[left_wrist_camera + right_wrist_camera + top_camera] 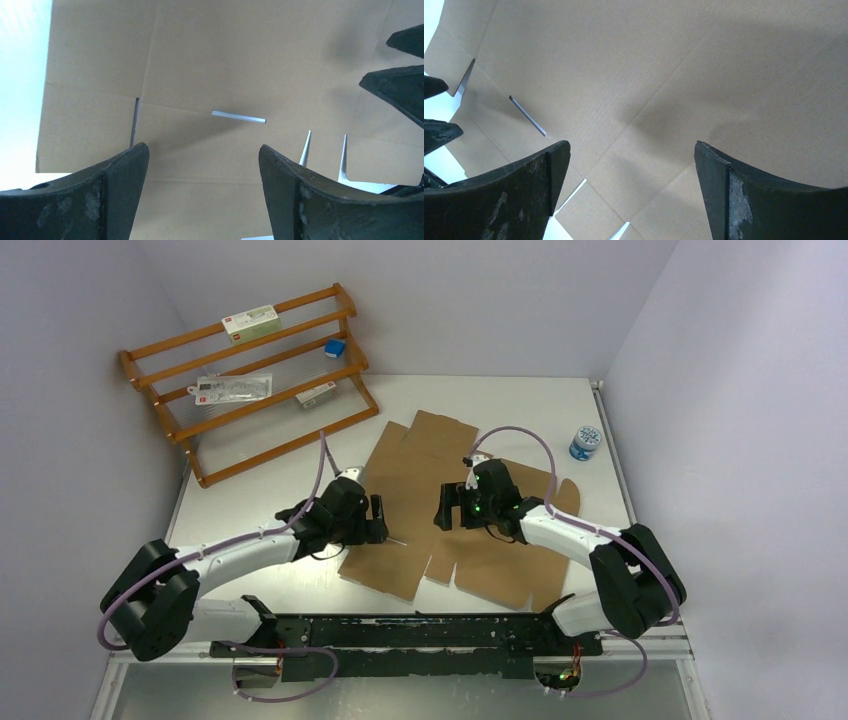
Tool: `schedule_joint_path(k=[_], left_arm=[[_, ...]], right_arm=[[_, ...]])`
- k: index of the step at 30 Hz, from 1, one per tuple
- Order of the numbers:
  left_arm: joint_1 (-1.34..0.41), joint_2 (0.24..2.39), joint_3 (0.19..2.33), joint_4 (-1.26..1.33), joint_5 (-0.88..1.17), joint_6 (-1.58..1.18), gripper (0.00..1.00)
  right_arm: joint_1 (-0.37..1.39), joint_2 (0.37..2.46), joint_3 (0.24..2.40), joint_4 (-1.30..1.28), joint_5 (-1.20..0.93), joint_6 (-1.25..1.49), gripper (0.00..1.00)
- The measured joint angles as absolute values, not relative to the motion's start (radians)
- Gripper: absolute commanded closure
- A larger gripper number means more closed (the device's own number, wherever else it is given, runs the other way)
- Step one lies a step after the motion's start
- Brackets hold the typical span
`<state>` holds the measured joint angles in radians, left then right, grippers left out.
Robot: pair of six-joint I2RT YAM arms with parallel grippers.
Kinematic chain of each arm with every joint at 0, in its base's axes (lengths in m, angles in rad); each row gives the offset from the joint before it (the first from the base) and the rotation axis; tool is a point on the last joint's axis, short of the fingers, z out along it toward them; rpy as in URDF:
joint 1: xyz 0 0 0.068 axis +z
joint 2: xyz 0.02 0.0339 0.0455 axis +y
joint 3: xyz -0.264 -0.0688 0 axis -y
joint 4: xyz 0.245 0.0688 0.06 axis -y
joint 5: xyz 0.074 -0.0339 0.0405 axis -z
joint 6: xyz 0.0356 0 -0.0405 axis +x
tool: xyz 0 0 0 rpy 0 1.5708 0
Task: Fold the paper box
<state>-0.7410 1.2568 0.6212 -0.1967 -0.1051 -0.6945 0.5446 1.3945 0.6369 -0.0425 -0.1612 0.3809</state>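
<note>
We see the paper box (pixel 410 470) as a flat brown cardboard sheet lying unfolded on the middle of the white table (pixel 520 400), its flaps spread toward the arm bases and toward the far side. Bare tabletop shows beyond the sheet's far edge and along its left edge. The wooden rack (pixel 250 380) leans in the far-left corner, apart from the sheet. A small blue-and-white jar (pixel 585 443) stands near the right wall, just past the sheet's right flap. From above, the left gripper (pixel 378 520) sits over the sheet's left edge and the right gripper (pixel 445 508) over its middle, the two facing each other with a strip of cardboard between them. Only the wrist views show the jaws plainly: the left gripper (pixel 203 155) is spread wide with nothing between its fingers, over a narrow slot (pixel 239 117) and creases. The right gripper (pixel 631 150) is likewise spread and holds nothing, with the same slot (pixel 527 116) off to its left.
</note>
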Motion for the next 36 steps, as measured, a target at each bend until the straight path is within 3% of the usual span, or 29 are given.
schedule_joint_path(k=[16,28,36], left_arm=[[-0.748,1.542,0.736,-0.118,-0.265,-0.657,0.17],[-0.726,1.914,1.112,-0.031,-0.326,-0.451,0.15],[-0.653,2.072,1.328,-0.003,-0.258,-0.363,0.14]], right_arm=[[0.545,1.361,0.612,-0.073,-0.111,0.386,0.0],[0.545,1.32,0.553,-0.103,-0.126,0.407,0.0],[0.559,1.379,0.575,-0.033,-0.228,0.401,0.0]])
